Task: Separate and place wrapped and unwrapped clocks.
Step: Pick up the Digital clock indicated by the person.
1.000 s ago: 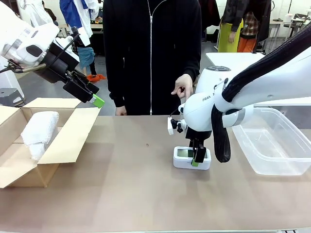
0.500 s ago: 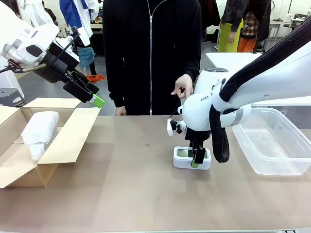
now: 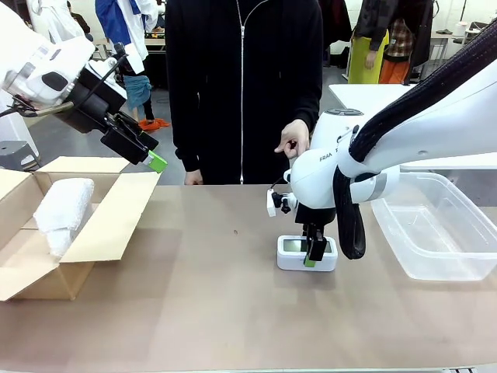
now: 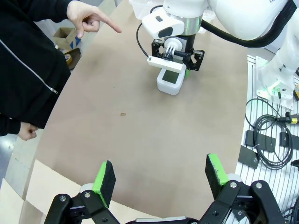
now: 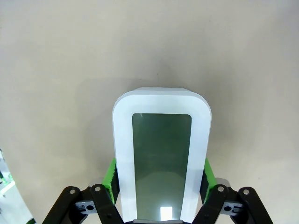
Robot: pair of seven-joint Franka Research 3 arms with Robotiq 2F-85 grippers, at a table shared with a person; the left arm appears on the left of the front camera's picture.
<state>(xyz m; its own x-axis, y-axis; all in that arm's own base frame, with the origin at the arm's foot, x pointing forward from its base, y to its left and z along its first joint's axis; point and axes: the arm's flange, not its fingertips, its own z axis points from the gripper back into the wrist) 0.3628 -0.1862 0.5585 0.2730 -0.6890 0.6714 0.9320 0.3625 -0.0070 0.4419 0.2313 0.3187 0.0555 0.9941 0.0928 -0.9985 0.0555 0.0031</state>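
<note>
The unwrapped clock (image 3: 293, 247), white with a grey screen, lies flat on the table right of centre. My right gripper (image 3: 312, 253) points straight down on it. In the right wrist view its green pads (image 5: 111, 179) press both long sides of the clock (image 5: 161, 154), so it is shut on the clock. A wrapped clock (image 3: 62, 206) in white padded wrap lies in the open cardboard box (image 3: 109, 221) at the left. High above that box, my left gripper (image 3: 147, 155) hangs open and holds nothing (image 4: 161, 177). The left wrist view looks back at the unwrapped clock (image 4: 169, 82).
A clear plastic bin (image 3: 443, 225) stands at the table's right end. The person stands at the far edge, one hand (image 3: 293, 140) pointing a finger (image 4: 88, 18) down toward the table. The brown tabletop between box and clock is bare.
My right gripper has closed its pads on the unwrapped clock, and the right arm has lowered slightly. The left arm has not moved.
</note>
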